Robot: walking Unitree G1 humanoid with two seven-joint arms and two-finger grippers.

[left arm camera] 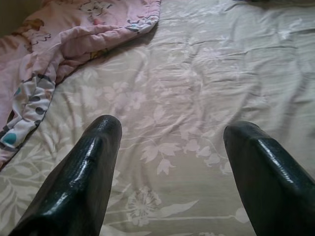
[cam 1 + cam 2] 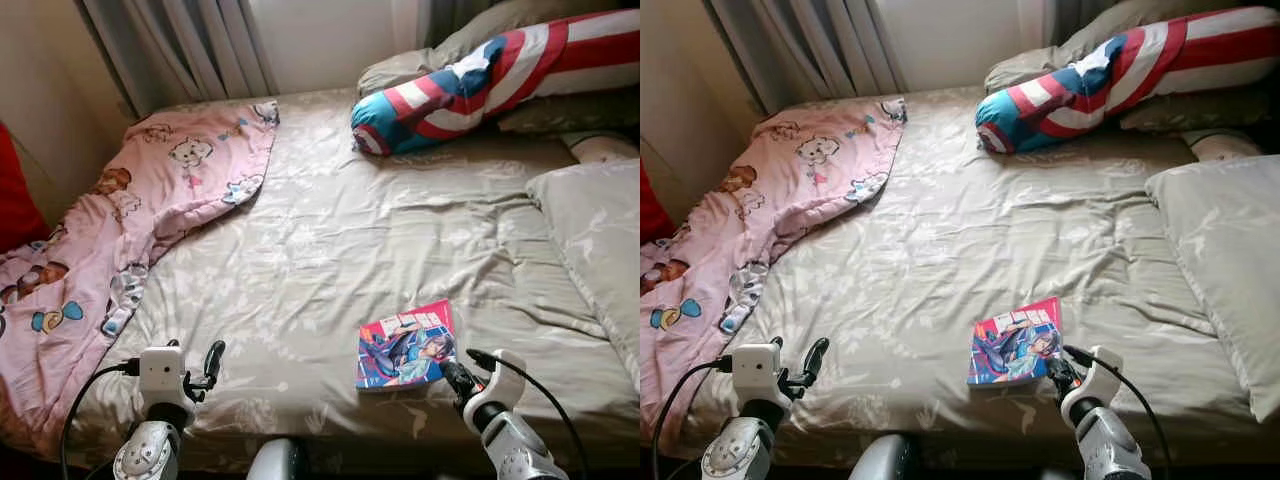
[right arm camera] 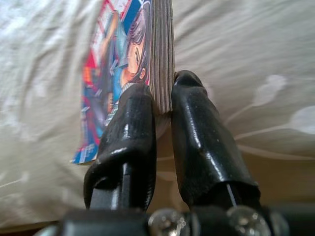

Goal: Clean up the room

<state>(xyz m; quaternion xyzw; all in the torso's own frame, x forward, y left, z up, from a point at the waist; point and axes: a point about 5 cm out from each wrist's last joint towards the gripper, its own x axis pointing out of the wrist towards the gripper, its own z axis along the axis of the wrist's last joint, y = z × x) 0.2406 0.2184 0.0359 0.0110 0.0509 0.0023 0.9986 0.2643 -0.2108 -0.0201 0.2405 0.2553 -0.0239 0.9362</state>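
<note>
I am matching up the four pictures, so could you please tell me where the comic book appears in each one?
Left eye view: the comic book is held just over the bed near its front edge, at the right gripper.
Right eye view: same spot, right of centre.
Left wrist view: not in it; just the sheet and pink blanket.
Right wrist view: its edge is clamped between the fingers.
Shared landmark: the floral bedsheet.

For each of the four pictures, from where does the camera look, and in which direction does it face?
Left eye: on the head, facing forward and down at the bed; both arms show below.
Right eye: beside it, same scene, also showing the book.
Left wrist: along the open left hand at bare sheet and pink blanket.
Right wrist: along the right hand, shut on the book's edge.
</note>
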